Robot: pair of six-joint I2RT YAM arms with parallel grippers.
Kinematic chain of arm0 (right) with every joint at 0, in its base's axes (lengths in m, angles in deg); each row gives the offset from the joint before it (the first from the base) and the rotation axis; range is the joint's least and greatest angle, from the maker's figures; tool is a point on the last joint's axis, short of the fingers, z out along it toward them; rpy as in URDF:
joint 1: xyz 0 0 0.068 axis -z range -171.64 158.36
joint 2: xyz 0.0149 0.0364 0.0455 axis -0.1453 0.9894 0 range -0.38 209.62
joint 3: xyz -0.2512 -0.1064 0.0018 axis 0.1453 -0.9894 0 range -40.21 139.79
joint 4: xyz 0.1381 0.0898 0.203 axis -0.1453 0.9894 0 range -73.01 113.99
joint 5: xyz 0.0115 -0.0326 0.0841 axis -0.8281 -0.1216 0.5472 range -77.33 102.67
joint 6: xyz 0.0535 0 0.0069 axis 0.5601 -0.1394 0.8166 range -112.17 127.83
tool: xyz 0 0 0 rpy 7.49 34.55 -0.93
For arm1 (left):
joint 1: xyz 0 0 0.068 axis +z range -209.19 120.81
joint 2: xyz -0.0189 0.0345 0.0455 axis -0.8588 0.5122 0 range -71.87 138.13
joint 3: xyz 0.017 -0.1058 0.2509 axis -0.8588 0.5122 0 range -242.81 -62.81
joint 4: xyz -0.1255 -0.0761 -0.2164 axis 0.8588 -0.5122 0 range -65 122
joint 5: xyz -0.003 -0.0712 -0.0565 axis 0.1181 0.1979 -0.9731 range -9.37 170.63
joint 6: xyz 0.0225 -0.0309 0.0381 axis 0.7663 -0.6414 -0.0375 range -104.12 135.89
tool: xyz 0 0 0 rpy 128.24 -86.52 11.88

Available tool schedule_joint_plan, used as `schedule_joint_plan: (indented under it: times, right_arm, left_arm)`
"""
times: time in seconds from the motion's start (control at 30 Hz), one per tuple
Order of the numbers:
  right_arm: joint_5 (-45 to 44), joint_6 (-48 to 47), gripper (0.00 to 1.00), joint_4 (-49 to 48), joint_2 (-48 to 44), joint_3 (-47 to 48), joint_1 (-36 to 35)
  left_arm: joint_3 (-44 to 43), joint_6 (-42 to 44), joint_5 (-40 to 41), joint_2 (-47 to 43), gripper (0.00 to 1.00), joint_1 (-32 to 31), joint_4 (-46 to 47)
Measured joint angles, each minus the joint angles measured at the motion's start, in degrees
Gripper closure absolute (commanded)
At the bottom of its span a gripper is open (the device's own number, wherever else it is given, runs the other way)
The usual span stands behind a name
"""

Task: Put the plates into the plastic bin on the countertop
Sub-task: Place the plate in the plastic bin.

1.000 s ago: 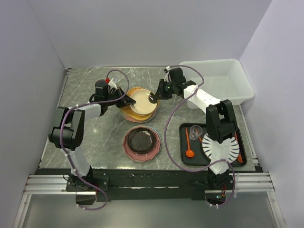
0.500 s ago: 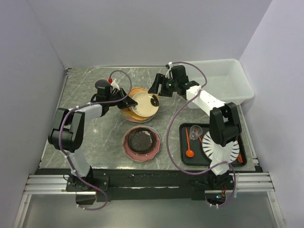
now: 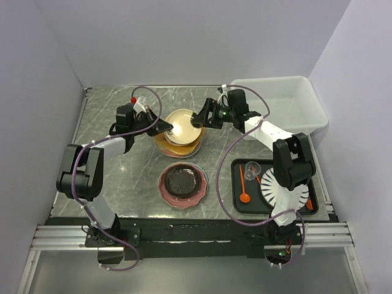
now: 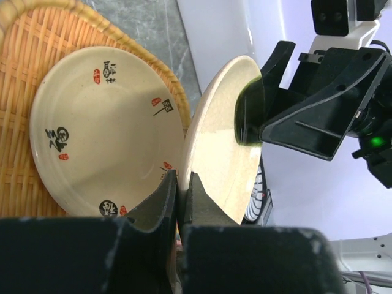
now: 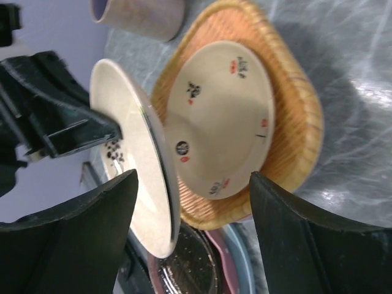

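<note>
We are judging the task barely begun: the plastic bin (image 3: pixel 309 113) is showing no plate inside and is sitting well apart from both sets of fingers. The left gripper (image 4: pixel 177 184) is clamping the near rim of the small cream plate (image 4: pixel 220 141), which is tilting up on edge. The right gripper (image 3: pixel 197 120) is standing open, its jaws straddling the far rim. A printed cream plate (image 4: pixel 104 128) and the orange plate (image 4: pixel 24 55) are lying just below the fingers, and the black speckled plate (image 3: pixel 182 180) is waiting on the countertop (image 3: pixel 122 177).

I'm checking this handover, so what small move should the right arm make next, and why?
Probably close the right gripper on the rim of the cream plate. Its open jaws straddle that rim, while the left gripper is shut on the opposite edge, holding the plate tilted above the stack.
</note>
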Motion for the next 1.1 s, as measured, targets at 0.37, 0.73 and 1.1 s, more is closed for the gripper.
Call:
schedule_joint_plan:
  times: [0.37, 0.73, 1.1]
  right_arm:
    - [7.5, 3.4, 0.60, -7.3, -0.4, -0.8, 0.0]
    - [7.1, 2.2, 1.00, -7.1, -0.3, -0.8, 0.0]
    - [7.8, 2.7, 1.00, -6.7, -0.3, -0.8, 0.0]
  left_arm:
    - [0.8, -3.4, -2.2, 0.0, 0.99, 0.2, 4.7]
    - [1.0, -4.4, -2.7, 0.0, 0.99, 0.3, 6.1]
    - [1.0, -2.1, -1.3, -1.1, 0.52, 0.2, 3.6]
